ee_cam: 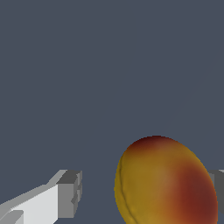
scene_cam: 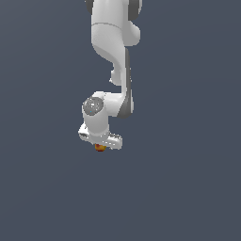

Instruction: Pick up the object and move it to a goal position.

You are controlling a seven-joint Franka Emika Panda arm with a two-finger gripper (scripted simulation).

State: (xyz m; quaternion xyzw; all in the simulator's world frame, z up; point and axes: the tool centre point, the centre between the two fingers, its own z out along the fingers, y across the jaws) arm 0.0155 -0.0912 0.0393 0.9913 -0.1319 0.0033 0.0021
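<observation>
Your Panda arm (scene_cam: 113, 52) hangs over the bare floor, its gripper (scene_cam: 100, 145) lowered around the fruit (ee_cam: 165, 183), which peeks from just beneath the hand. You are at the grasp step. The jaws stand apart: one finger (ee_cam: 65, 194) is clear of the fruit, the other seemingly beside it. Close next, then lift. The fruit looks slightly oval, its long axis tilted.

White arm reaches down, pincer (ee_cam: 142, 197) fingers (ee_cam: 68, 194) apparently apart.
</observation>
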